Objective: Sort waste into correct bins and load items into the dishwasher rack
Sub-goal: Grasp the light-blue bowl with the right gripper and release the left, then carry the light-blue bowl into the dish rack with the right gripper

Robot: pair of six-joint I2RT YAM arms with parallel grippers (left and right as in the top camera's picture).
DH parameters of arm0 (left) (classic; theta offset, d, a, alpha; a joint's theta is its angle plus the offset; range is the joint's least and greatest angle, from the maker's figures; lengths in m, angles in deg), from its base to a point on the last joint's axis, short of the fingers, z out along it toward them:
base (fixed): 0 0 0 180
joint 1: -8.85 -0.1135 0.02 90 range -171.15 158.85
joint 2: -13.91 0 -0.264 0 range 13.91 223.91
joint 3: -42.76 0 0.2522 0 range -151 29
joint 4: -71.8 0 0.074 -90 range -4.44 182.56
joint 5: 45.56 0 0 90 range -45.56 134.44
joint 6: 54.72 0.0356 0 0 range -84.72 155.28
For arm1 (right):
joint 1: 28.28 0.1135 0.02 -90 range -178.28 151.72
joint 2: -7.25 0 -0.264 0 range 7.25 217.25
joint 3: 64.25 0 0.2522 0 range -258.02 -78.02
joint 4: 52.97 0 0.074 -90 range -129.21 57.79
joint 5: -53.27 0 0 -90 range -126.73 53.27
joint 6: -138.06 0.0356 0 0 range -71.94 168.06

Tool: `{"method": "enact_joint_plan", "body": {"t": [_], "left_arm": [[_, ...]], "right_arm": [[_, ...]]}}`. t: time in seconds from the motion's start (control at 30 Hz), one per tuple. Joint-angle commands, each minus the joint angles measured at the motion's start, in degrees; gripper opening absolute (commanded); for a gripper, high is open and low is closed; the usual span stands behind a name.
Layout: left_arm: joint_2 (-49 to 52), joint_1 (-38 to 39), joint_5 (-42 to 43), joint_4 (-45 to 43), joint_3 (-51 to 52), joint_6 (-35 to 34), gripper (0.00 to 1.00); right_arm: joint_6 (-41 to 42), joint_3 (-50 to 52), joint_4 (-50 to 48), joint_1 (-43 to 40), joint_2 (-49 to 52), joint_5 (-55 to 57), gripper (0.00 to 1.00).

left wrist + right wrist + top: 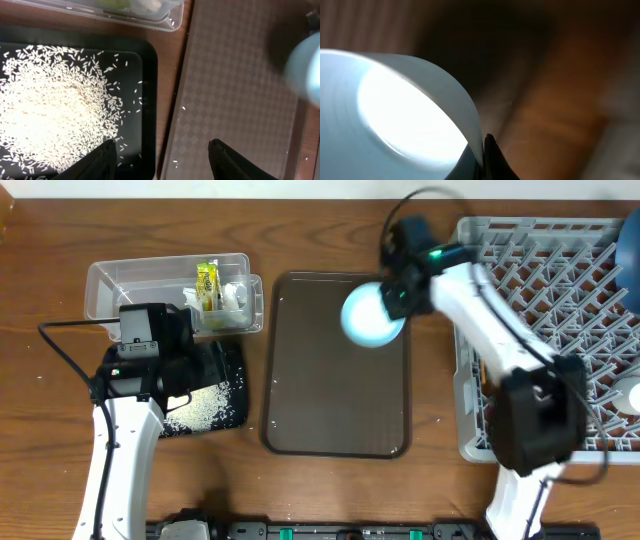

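My right gripper is shut on the rim of the white-and-light-blue bowl and holds it above the far right of the brown serving tray; the bowl fills the lower left of the right wrist view. My left gripper is open and empty over the seam between the black tray and the serving tray. Rice grains lie piled in the black tray. The clear tub holds the yellow-green wrapper and white paper scraps. The grey dishwasher rack stands at right with a blue bowl at its edge.
The dark brown serving tray lies in the middle, with a few stray rice grains on it. Another pale item sits in the rack at the right edge. Bare wooden table lies around.
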Motion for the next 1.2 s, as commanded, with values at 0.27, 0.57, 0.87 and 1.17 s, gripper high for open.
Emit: {"method": "enact_joint_plan", "body": {"t": [0.27, 0.57, 0.87, 1.17], "left_arm": [[-0.4, -0.2, -0.3, 0.2, -0.4, -0.1, 0.62], [-0.4, -0.2, -0.3, 0.2, -0.4, -0.1, 0.62], [-0.4, -0.2, -0.3, 0.1, -0.4, -0.1, 0.62], [-0.4, -0.2, -0.3, 0.2, -0.4, -0.1, 0.62]], "right_arm": [[-1.7, -2.5, -13.0, -11.3, -10.3, 51.7, 0.01], [-5.4, -2.5, -19.5, -19.6, -5.7, 61.6, 0.01], [-5.1, -2.5, -17.8, -24.1, 1.5, 61.6, 0.01], [3.5, -2.4, -10.3, -23.1, 5.5, 57.2, 0.01]]}}
